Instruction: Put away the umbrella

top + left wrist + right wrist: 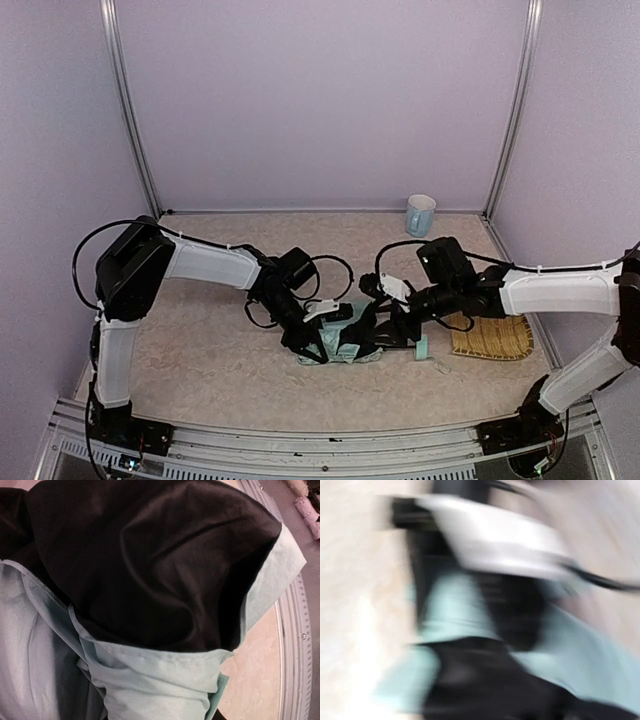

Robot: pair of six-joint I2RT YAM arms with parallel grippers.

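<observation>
So, the umbrella [345,342] lies crumpled just below the middle of the top view, on the table [200,350], a flat heap of mint and black. Its small mint handle [422,347] pokes out at the heap's right end, just beside the left edge of the straw mat [492,338]; touching or not, can't tell.

The left gripper [312,335] is down on the heap's left end, fingers lost in the fabric, so I can't tell whether it is spread or pinching. The right gripper [400,325] sits at the heap's right end, above the handle; dark against dark, open, though I can't tell whether it is still moving.

The left wrist view is filled with cloth: black lining [150,570] bulging over most of the frame, a mint fabric [160,680] hem folded along the lower part, and bare table only at the lower right, with the grey rail at the right edge. The right wrist view is motion-blurred: mint and black cloth, nothing sharper.

For room, there is open tabletop left of the heap and behind it up to the back wall [320,100]. A pale blue mug [420,214] stands at the back right, well apart from the umbrella. The mat fills the right side near the right arm. The front rail [330,440] is near the heap's lower edge.
</observation>
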